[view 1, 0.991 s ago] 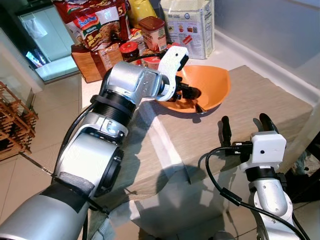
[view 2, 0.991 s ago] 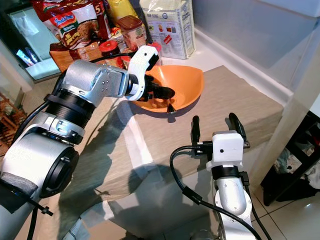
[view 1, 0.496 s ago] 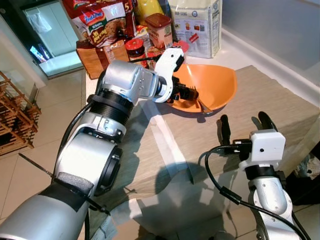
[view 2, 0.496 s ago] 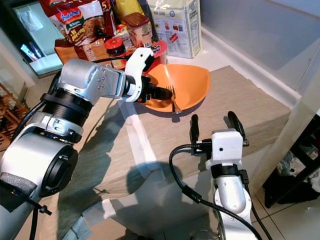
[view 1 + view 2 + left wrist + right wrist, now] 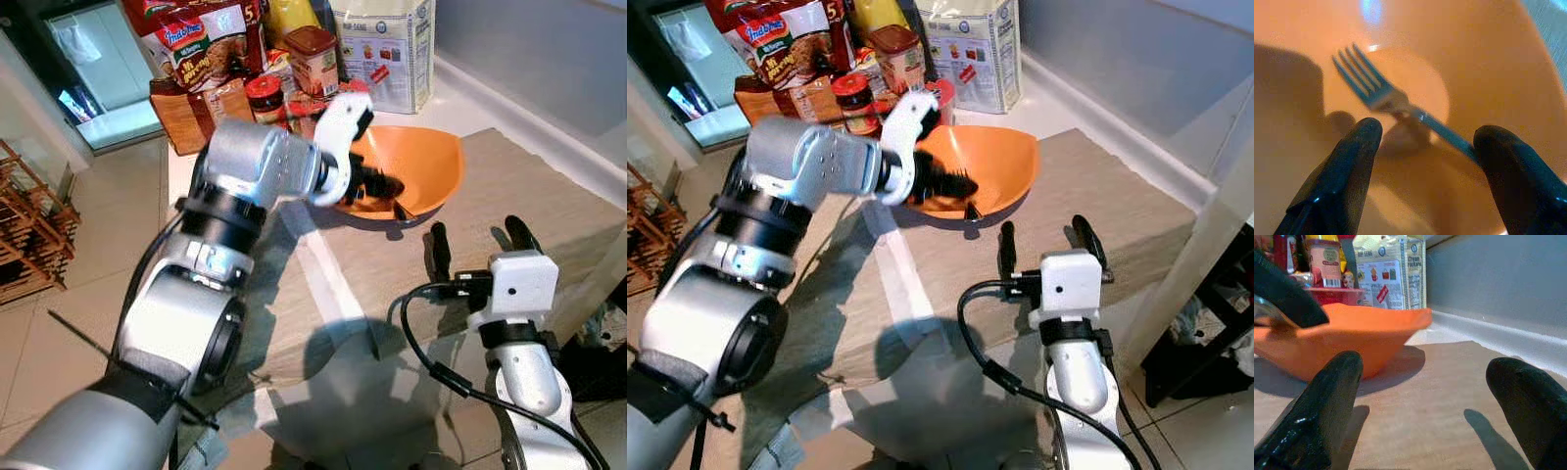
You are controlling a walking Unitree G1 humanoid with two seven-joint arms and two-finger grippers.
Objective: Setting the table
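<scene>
Near the front edge of the table point(image 5: 549, 211) the right gripper point(image 5: 472, 247) is held with its 2 fingers spread and nothing between them. Further in, toward the far edge, the left gripper point(image 5: 1425, 161) is reached into the orange bowl point(image 5: 421, 171), its fingers parted over the fork point(image 5: 1400, 105), which is leaning on the bowl's rim, not yet gripped. The fork is judged light, stiff and slippery, best pinched across its thin handle; beyond the bowl, jars point(image 5: 266, 98) and food packets point(image 5: 377, 44) are crowded.
</scene>
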